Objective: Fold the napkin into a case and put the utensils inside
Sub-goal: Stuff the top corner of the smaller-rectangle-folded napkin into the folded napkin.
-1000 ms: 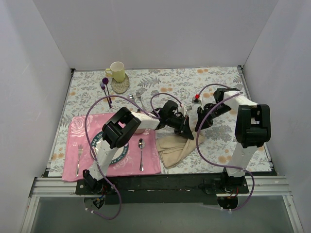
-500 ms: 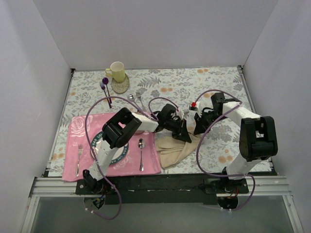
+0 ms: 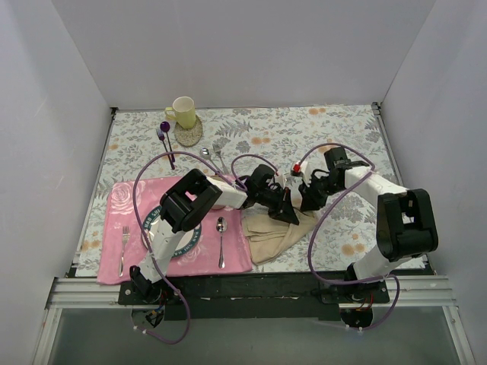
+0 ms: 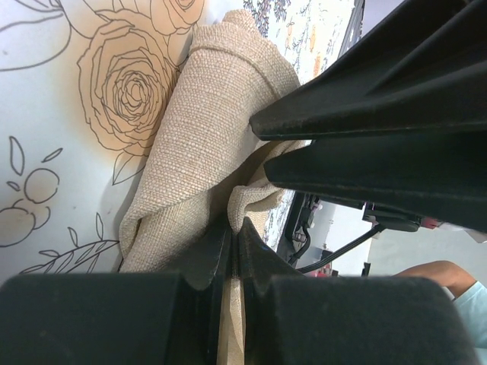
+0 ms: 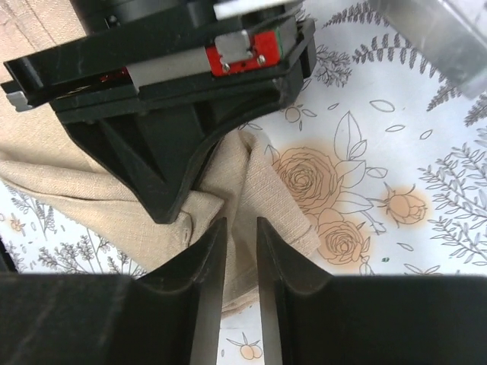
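napkin (image 3: 268,236) bunched on the surface (image 3: 342,137) beside the pink placemat (image 3: 125,199), one fold pinched in the closed left gripper (image 4: 233,232). right gripper (image 5: 240,236) narrowly parted astride the neighbouring fold, apparently clamping nothing. best closed on one layer, then pulled apart evenly.

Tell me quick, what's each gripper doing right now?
Left gripper: closed, pinching the napkin.
Right gripper: jaws slightly apart astride a fold of the napkin; whether it grips cannot be told.
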Controlling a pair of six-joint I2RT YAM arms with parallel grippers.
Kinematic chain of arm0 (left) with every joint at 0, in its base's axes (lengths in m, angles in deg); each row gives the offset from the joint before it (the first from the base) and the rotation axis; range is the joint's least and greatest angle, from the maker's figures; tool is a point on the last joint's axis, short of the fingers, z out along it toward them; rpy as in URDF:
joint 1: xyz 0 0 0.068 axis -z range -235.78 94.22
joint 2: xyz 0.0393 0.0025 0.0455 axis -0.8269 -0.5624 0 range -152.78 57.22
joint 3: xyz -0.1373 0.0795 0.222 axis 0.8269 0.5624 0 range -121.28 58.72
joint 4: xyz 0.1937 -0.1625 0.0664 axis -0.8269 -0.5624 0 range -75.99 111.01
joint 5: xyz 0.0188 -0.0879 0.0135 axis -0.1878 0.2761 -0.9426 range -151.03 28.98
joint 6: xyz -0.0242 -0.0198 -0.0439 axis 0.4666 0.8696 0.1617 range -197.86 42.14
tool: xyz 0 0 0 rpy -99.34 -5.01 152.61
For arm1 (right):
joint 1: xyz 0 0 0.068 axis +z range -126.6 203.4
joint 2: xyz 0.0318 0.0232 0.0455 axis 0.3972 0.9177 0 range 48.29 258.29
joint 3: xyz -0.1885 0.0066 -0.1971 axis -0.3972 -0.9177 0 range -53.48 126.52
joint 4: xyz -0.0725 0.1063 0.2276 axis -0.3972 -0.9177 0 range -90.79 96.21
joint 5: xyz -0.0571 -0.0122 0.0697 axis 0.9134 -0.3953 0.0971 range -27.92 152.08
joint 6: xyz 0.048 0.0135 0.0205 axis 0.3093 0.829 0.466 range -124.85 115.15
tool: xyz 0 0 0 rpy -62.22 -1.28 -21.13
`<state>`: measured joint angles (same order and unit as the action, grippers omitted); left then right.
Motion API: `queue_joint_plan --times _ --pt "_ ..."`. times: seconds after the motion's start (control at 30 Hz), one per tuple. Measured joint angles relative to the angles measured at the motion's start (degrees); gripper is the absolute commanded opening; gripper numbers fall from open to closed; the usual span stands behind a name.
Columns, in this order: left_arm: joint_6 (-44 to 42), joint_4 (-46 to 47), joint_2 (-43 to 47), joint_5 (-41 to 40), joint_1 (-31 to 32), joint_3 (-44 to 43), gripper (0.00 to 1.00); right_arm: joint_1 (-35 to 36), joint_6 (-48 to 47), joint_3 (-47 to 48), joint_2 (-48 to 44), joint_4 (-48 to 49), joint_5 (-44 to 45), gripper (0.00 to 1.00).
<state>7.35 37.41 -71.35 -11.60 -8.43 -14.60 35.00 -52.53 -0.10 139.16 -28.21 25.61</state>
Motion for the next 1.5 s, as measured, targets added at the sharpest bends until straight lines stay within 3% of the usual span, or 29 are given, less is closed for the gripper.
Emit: queue_joint_plan --times 0.3,0.4,0.6,0.67,0.8,1.5 --pt "0.11 -0.02 0.00 0.00 0.02 0.00 0.00 3.96 0.81 -3.02 -2.84 3.65 4.63 0.43" --pt "0.11 -0.04 0.00 0.00 0.00 0.00 0.00 4.98 0.92 -3.96 -3.28 4.87 6.36 0.43" --pt "0.13 -0.04 0.00 0.00 0.00 0.00 0.00 6.23 1.22 -6.27 -4.83 7.96 9.84 0.36" --pt "0.15 -0.04 -0.02 0.02 0.00 0.00 0.00 6.62 1.44 -7.13 -5.38 9.05 11.15 0.29" --pt "0.31 -0.04 -0.04 0.02 0.00 0.00 0.00 7.19 1.44 -7.87 -5.79 10.23 13.22 0.01" --pt "2.27 -2.69 -0.04 0.48 -0.96 -1.64 0.00 7.23 0.70 -5.60 -10.32 7.93 11.76 0.01"
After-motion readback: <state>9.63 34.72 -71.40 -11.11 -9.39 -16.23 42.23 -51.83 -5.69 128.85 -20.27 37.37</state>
